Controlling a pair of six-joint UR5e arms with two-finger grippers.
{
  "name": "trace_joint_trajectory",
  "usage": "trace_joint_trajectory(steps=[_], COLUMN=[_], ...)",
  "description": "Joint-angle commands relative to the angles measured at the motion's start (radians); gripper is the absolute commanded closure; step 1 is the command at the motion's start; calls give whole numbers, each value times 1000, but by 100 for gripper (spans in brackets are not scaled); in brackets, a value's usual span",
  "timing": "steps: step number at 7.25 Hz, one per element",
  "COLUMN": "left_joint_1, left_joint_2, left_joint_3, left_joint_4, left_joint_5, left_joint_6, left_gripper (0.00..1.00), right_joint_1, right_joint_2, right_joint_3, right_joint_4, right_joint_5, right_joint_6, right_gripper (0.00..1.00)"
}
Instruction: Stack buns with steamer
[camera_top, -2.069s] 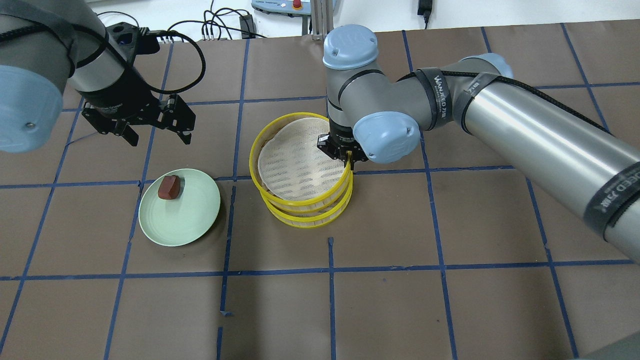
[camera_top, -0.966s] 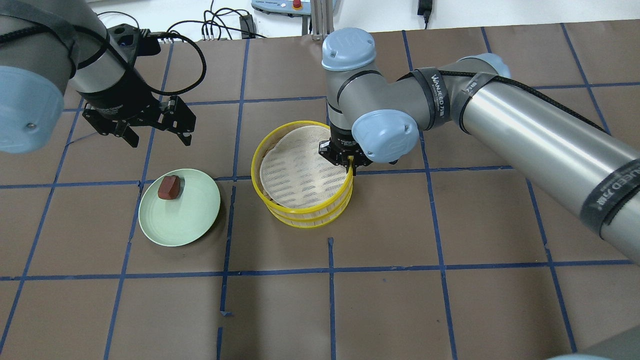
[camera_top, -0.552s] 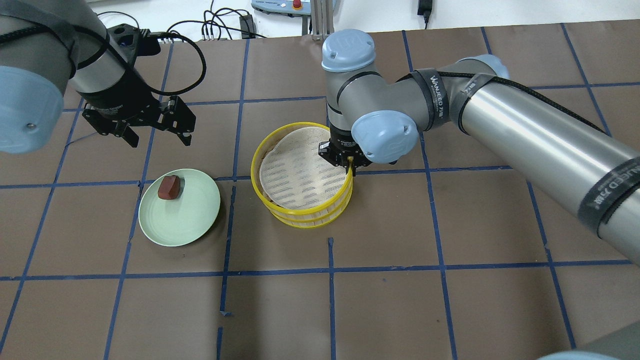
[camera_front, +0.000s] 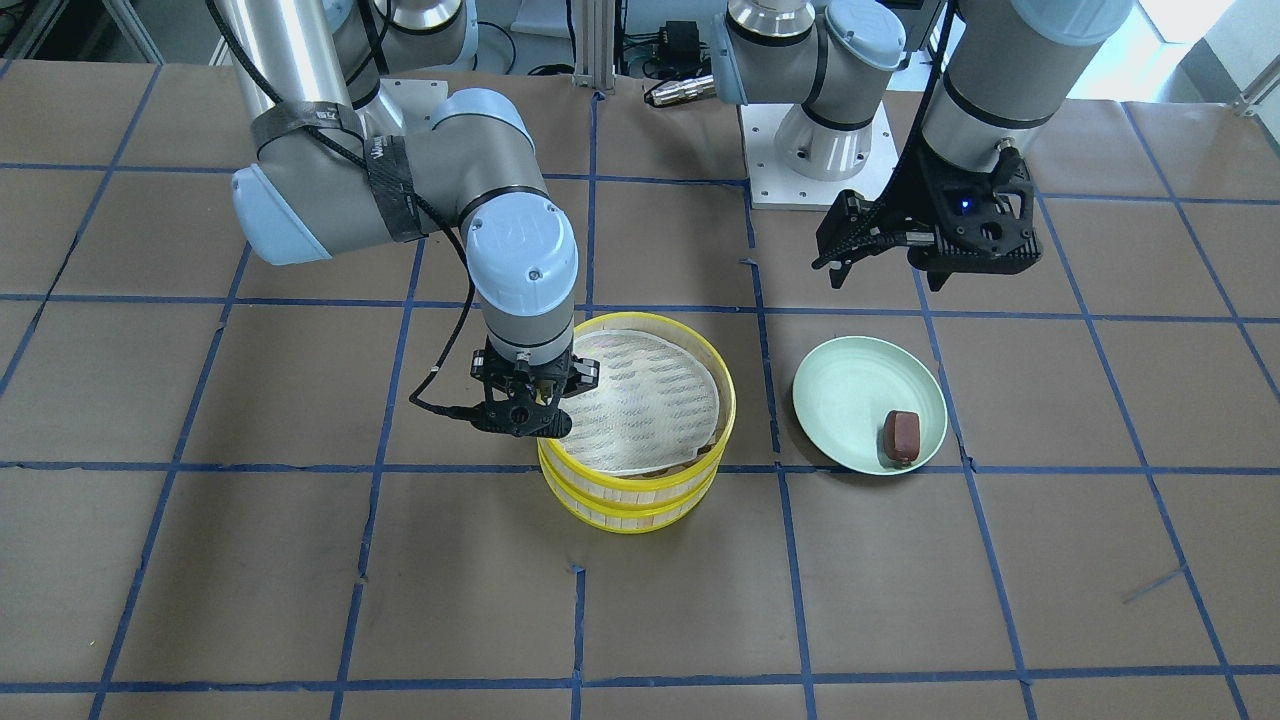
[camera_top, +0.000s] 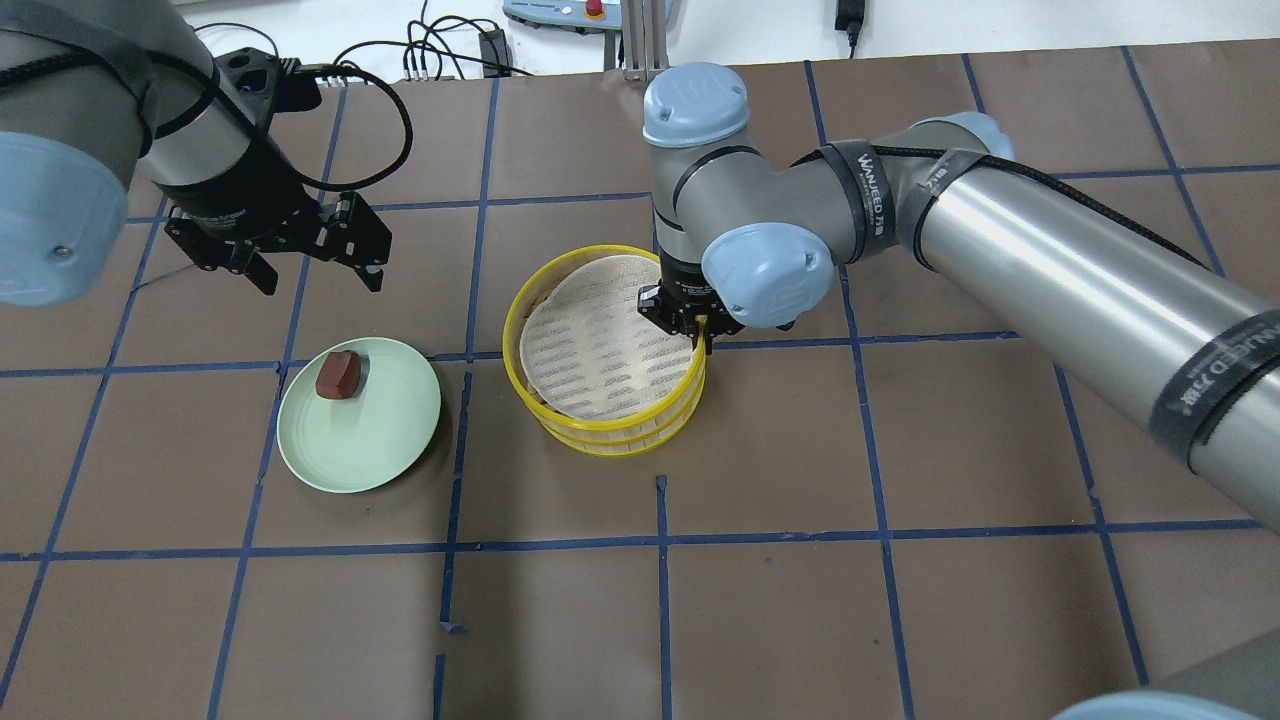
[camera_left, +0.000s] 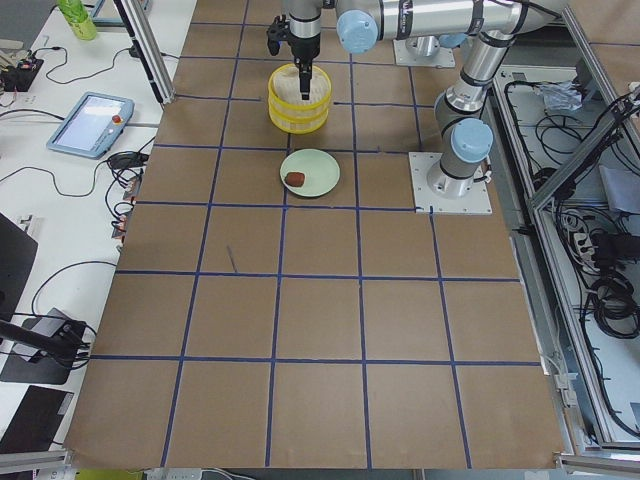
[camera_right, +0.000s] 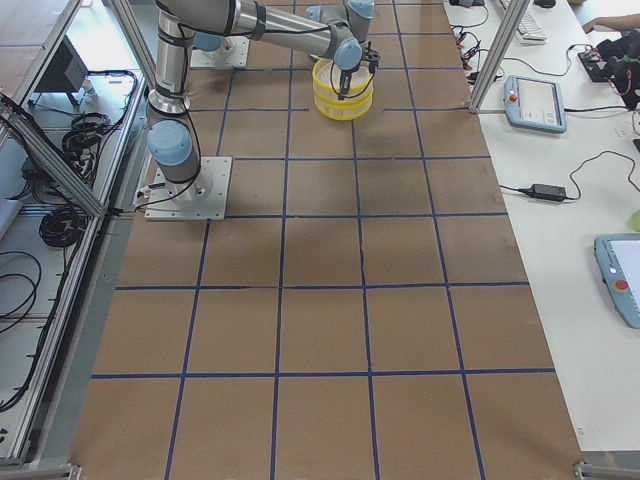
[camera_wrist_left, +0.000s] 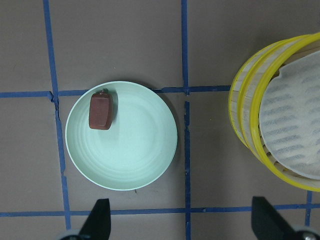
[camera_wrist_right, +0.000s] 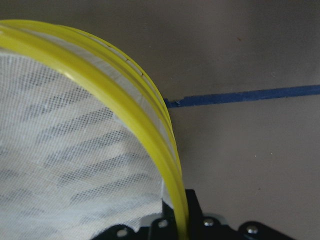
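**While pinching one edge: stack at risk**

Got the right jaws clamped on the rim of the top round yellow-rimmed bamboo steamer tier (camera_front: 630, 485), seated on its twin tier (camera_front: 625, 512). Might drag or tip both on release, or flip out the crooked white slotted liner (camera_front: 640, 400). Left jaws wide open near the pale green round plate (camera_front: 850, 390) with the reddish-brown bun (camera_front: 900, 437). Can't see the white bun.

- Right arm (camera_top: 1050, 260): brushed silver tubes, grey joint housings, pale blue round caps with small screws.
- Black strap (camera_top: 868, 190) lettered "WANJEED" binds a thin black cable (camera_top: 1100, 207), well out from the white base plate (camera_front: 768, 190).
- Left gripper (camera_top: 322, 283): matte black, angular linkage fingers, closest to that plate.
- Wrist block (camera_front: 975, 225): small blue light, with a looped cable (camera_top: 408, 125) coming off it.
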Motion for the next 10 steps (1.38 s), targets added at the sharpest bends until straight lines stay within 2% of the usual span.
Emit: trace_joint_trajectory(steps=[1, 4, 5, 6, 7, 9, 10], left_joint_1=[0, 2, 0, 0, 0, 0, 0], left_joint_2=[0, 0, 0, 0, 0, 0, 0], left_joint_3=[0, 0, 0, 0, 0, 0, 0], left_joint_4=[0, -2, 0, 0, 0, 0, 0], left_joint_5=[0, 0, 0, 0, 0, 0, 0], left_joint_6=[0, 0, 0, -3, -2, -2, 1], left_gripper=[0, 0, 0, 0, 0, 0, 0], right_joint_1=[-2, -2, -2, -2, -3, -27, -69], right_joint_2=[3, 18, 18, 15, 5, -104, -174], right_joint_3=[-2, -2, -2, -2, -5, -52, -69], right_joint_4=[-5, -7, -7, -5, -4, 28, 129], right_joint_5=[-3, -3, -8, -9, 0, 24, 23], right_joint_6=[0, -20, -19, -19, -20, -39, -63], right_gripper=[87, 87, 61, 21, 0, 0, 0])
